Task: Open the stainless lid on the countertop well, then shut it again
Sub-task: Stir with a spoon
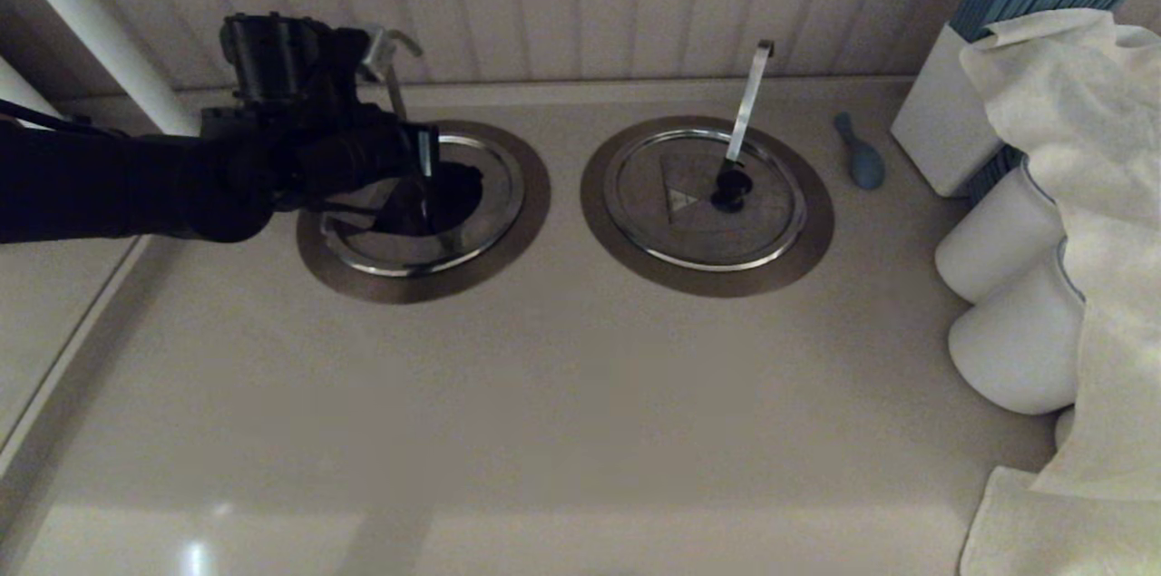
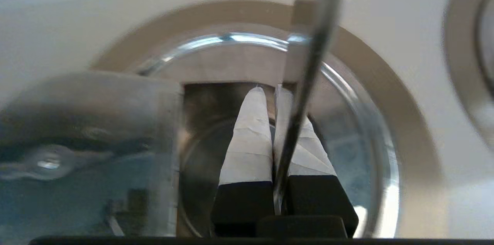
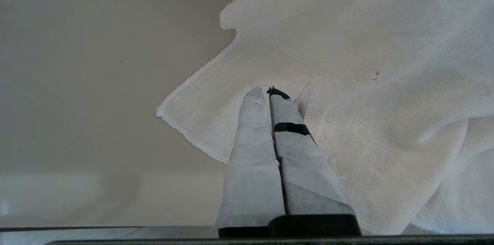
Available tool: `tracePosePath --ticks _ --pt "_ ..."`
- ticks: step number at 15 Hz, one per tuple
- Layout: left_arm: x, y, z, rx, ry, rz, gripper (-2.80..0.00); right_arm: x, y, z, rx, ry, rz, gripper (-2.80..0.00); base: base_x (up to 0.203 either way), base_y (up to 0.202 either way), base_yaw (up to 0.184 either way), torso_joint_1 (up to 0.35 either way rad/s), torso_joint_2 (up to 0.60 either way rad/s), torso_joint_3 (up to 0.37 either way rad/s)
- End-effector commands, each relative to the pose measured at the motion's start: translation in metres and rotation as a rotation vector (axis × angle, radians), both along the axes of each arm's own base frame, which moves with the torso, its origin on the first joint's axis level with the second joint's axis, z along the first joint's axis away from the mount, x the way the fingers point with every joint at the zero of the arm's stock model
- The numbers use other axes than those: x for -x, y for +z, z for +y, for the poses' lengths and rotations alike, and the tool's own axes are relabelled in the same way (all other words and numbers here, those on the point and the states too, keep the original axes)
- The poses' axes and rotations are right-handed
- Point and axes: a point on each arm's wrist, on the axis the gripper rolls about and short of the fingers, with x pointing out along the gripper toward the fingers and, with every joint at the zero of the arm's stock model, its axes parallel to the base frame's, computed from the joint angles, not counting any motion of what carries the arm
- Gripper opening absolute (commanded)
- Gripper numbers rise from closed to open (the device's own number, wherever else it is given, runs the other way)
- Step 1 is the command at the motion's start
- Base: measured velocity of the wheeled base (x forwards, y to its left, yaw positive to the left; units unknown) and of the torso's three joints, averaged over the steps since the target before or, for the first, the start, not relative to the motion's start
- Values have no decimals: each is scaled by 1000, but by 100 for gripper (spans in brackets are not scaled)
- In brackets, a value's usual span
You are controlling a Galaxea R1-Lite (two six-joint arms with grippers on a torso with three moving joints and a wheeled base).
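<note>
Left gripper (image 2: pixel 269 90), fingers closed on a thin utensil handle, reaches into the left of two countertop wells (image 1: pixel 426 286). The stainless lid (image 2: pixel 88 121) stands tilted up beside it, the thin utensil handle (image 2: pixel 308 63) crossing in front. The second lid (image 1: pixel 703 200) lies flat. The right gripper (image 3: pixel 270 92) hangs closed over a white cloth (image 3: pixel 366 83).
</note>
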Motion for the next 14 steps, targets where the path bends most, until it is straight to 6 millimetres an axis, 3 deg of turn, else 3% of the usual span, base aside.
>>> tracePosePath --ticks 1,7,14 --pt "-1 4 -2 16 -3 -12 -280 0 0 0 0 0 0 -280 0 0 0 0 0 0" --pt "-5 12 -2 84 6 -36 -280 0 0 0 0 1 0 -280 0 0 0 0 0 0" --pt "-20 7 -5 99 40 -86 -280 0 0 0 0 1 0 -280 0 0 0 0 0 0"
